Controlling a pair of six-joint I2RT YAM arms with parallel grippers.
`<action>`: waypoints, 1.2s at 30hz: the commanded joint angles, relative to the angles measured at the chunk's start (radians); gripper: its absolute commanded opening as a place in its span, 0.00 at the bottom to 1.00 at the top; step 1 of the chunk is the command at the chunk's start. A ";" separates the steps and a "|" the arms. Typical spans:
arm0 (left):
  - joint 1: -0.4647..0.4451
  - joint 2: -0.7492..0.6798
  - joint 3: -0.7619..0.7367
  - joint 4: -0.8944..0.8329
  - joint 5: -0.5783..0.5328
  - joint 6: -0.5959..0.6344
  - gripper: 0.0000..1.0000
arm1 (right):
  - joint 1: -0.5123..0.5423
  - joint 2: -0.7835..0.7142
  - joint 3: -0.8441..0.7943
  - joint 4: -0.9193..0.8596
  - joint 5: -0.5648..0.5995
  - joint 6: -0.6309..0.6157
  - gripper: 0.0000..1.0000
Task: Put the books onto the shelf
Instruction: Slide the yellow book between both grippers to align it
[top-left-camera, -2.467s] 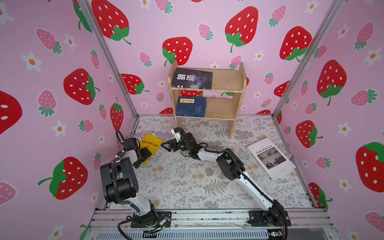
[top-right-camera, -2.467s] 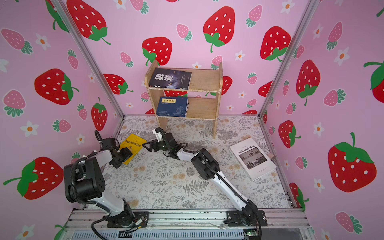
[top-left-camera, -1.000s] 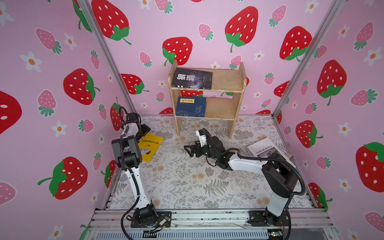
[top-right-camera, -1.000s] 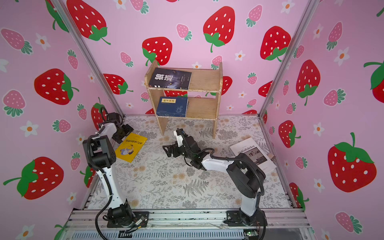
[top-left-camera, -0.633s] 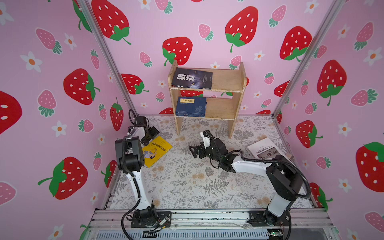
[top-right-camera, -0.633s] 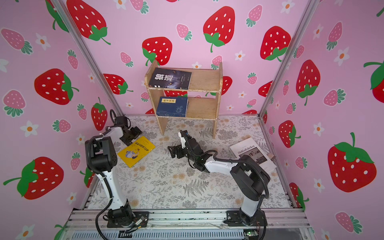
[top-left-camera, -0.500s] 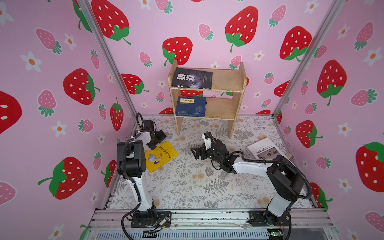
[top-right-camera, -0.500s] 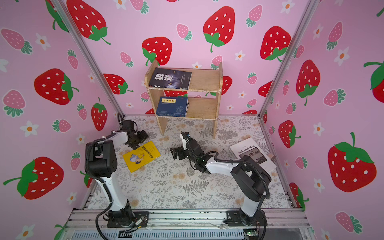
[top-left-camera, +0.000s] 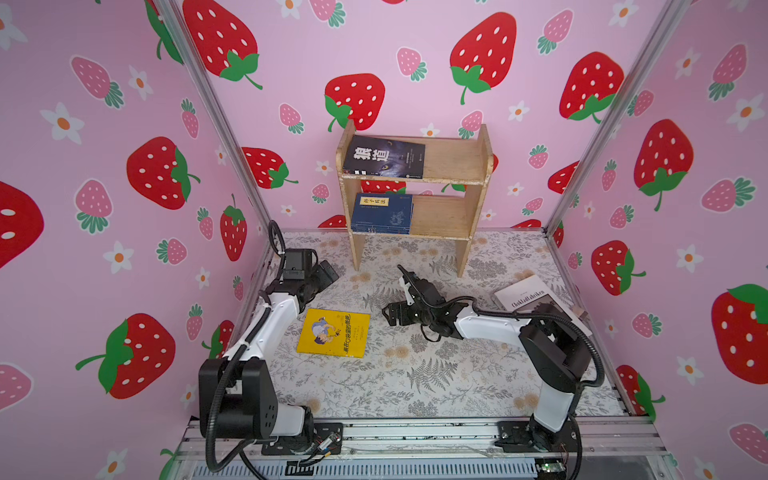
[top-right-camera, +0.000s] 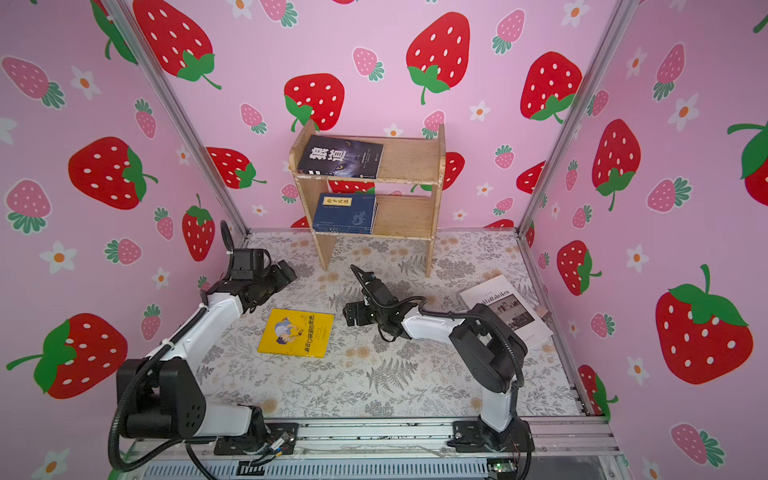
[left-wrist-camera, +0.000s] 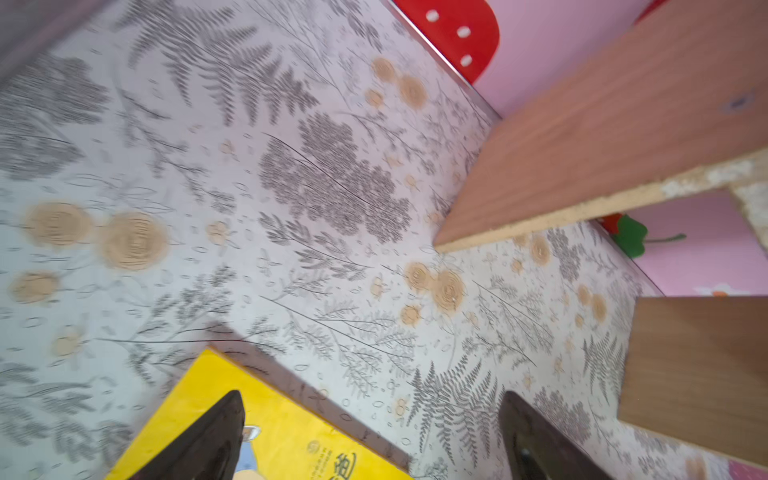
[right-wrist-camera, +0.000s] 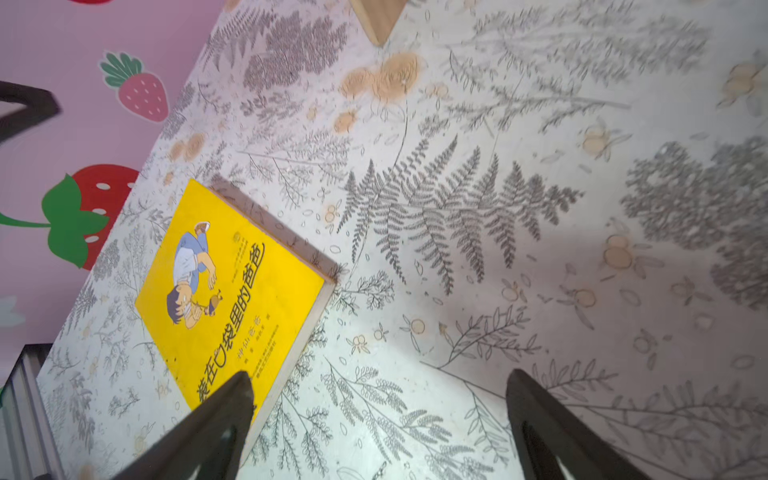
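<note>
- Both top views are bright, evenly lit and sharp, with wide-angle bending at the edges.
- The left wrist view is mostly clear across the tabletop (left-wrist-camera: 124, 166).
- A soft shadow edges the yellow book (right-wrist-camera: 228, 282).

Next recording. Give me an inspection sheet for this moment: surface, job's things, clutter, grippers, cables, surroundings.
Surface: fern-print mat, flat, no spills seen.
Job's things: shelf upright at the back wall; black book flat on top tier; navy books stacked on lower tier; yellow book and white book lying on the mat.
Clutter: small tan scrap beside the white book, too small to identify.
Grippers: left gripper and right gripper open, empty.
Cables: black cables loop along both arms.
Surroundings: strawberry-print walls on three sides.
</note>
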 joint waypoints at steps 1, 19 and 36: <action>0.082 0.000 -0.143 -0.076 -0.061 -0.033 0.97 | 0.021 0.038 0.055 -0.061 -0.100 0.024 0.94; 0.265 0.107 -0.376 0.190 0.316 -0.022 0.96 | 0.069 0.190 0.085 0.016 -0.228 0.070 0.88; -0.347 0.185 -0.232 0.333 0.310 -0.228 0.95 | -0.148 -0.221 -0.272 -0.051 0.091 0.086 0.91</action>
